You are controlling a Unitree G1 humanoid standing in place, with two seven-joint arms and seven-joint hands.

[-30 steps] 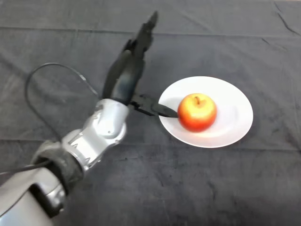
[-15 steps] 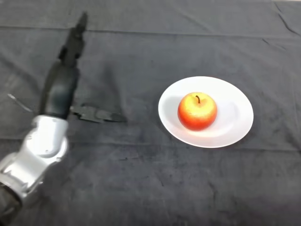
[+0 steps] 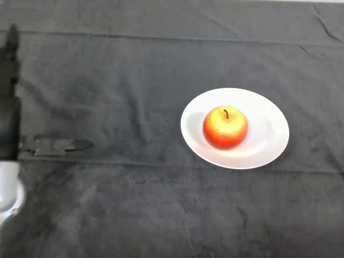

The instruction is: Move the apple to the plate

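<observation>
Apple sits on the white plate, a little left of the plate's middle, upright with its short dark stem pointing up. Its skin is red low down and on the sides, turning yellow near the top around the stem. Nothing else lies on the plate, and its bare white rim shows all the way round the fruit. The plate rests flat on the dark cloth that covers the table, in the right half of the head view, and it throws a thin shadow along its lower right edge. Several soft creases run across the cloth from side to side, one near the top and one just below the plate. The left hand is at the far left edge of the view, well apart from the plate and the apple, touching neither. Its fingers stretch straight up along the edge, close together, while the thumb sticks out sideways toward the right, low over the cloth. The fingers are spread away from the thumb and hold nothing. Below the hand a piece of the silver-grey arm shows in the lower left corner.
</observation>
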